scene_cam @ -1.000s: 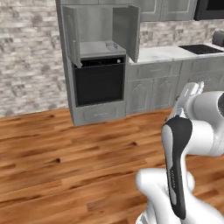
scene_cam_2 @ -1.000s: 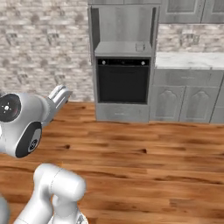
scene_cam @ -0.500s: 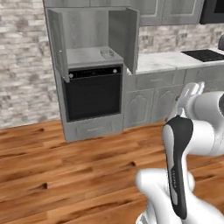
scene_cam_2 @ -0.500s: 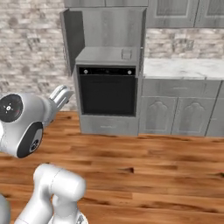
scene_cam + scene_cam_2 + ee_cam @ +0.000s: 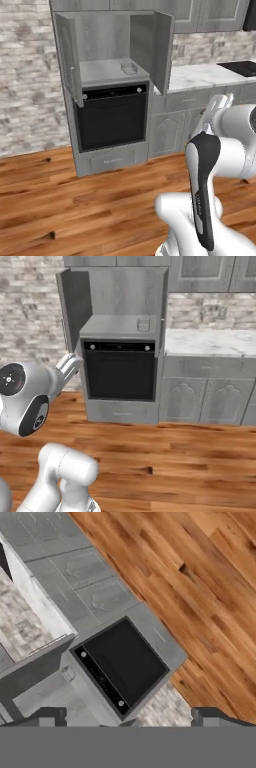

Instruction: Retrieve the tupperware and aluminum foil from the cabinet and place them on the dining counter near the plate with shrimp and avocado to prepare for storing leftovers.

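Note:
The cabinet stands ahead with both doors swung open above a black oven; it also shows in the right base view. On its pale shelf sits the tupperware, a small pale container, seen small in the hand view. My gripper is open and empty, held high and well short of the cabinet, beside the arm. The aluminum foil, the dining counter and the plate with shrimp and avocado are out of view.
A black oven fills the unit under the shelf. To its right run low grey cupboards under a pale worktop with a black cooktop. Brick wall lies left. Wooden floor separates me from the units.
The whole picture has shifted: the base has driven closer, so the cabinet and oven loom larger and more central. The gripper stays open and the arm holds its pose.

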Motion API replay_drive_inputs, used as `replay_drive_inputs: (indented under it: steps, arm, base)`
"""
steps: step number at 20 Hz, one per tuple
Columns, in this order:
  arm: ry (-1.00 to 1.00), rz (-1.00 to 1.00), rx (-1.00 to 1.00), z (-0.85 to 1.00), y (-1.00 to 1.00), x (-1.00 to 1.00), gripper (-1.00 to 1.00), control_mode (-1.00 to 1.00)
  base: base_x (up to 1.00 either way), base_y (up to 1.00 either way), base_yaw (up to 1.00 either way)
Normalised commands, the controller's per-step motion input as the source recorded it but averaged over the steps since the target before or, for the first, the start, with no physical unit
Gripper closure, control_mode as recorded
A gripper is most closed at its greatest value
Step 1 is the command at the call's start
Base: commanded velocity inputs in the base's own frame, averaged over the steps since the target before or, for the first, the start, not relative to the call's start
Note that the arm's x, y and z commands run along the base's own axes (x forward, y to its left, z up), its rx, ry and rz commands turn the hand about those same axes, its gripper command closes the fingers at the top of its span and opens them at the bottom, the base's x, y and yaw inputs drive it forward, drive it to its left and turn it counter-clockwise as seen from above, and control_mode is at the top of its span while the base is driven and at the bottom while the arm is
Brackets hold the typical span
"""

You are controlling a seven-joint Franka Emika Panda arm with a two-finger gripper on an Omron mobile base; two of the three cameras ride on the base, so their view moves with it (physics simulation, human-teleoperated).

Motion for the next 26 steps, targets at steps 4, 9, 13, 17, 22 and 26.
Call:
replay_drive_inputs:
  steps: [4,9,13,17,22,26]
  arm:
    - [0.0,0.0,0.0,0.0,0.0,0.0,-1.0,1.0]
    - [0.0,0.0,0.0,0.0,0.0,0.0,-1.0,1.0]
    - [0.0,0.0,0.0,0.0,0.0,0.0,-1.0,1.0]
    - [0.0,0.0,0.0,0.0,0.0,0.0,-1.0,1.0]
    - [0.0,0.0,0.0,0.0,0.0,0.0,-1.0,1.0]
    - [0.0,0.0,0.0,0.0,0.0,0.0,-1.0,1.0]
  base:
    - [0.88,0.0,0.0]
    - [0.91,0.0,0.0]
    - [0.81,0.0,0.0]
    - [0.73,0.0,0.0]
    - [0.67,0.0,0.0]
    - [0.69,-0.01,0.0]
